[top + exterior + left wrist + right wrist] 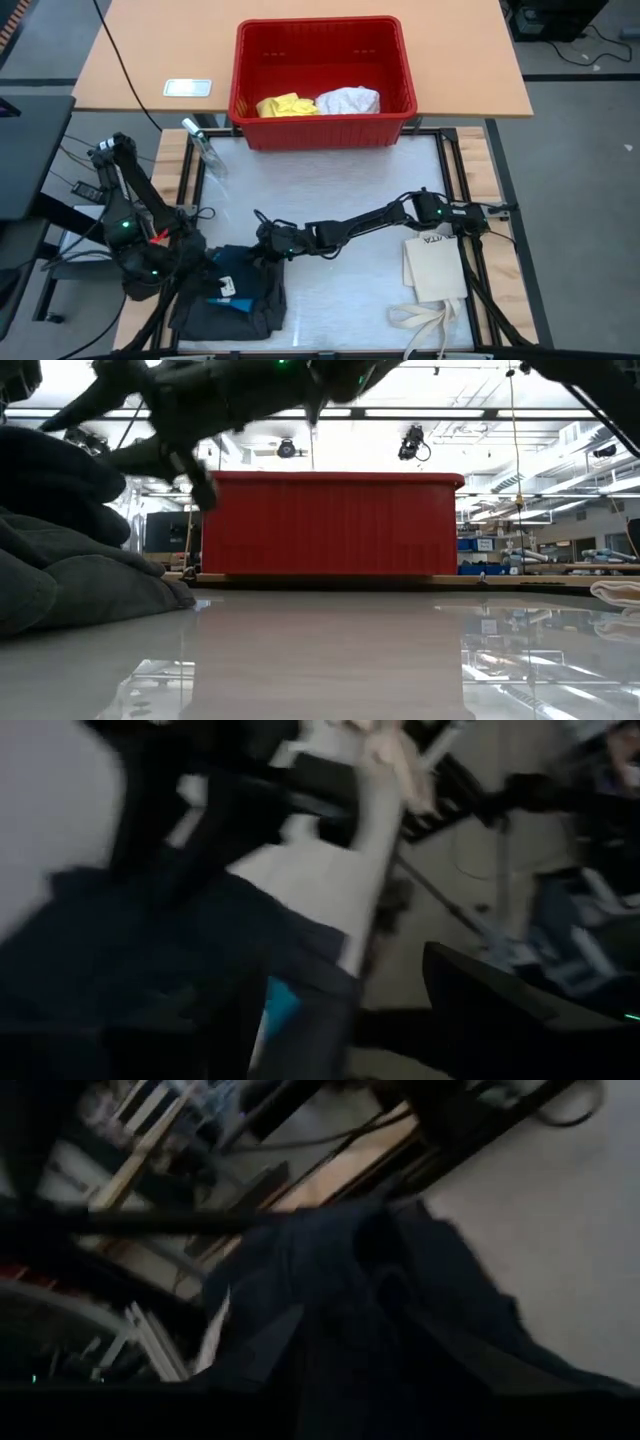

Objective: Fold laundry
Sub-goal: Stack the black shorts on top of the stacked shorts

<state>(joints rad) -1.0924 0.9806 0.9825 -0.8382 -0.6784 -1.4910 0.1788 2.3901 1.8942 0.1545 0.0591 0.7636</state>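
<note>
The laundry lies in two places. Dark grey shorts [235,310] are heaped at the table's near left with a bright blue piece [222,282] on them. A yellow piece [285,104] and a white piece [348,100] lie in the red basket [320,22] at the far side. My right gripper [268,240] reaches across the table to the heap's far right corner and is shut on the dark cloth [350,1280]. At the heap's left edge, a little above it, my left gripper [200,262] is open, with nothing between its fingers [470,1005]. My right gripper has a raised fold of the dark grey shorts [350,1295] between its two fingers, at the heap's far right corner. It comes from the table's right, slanting a little down. The rest of the shorts [70,580] lies on the table. How many layers it has does not show.
A flat cream tote bag [435,268] with long straps lies at the near right. A clear bottle [203,145] lies at the far left of the white mat. The red basket [330,525] walls off the far side. Bare mat lies between the heap and the tote bag.
</note>
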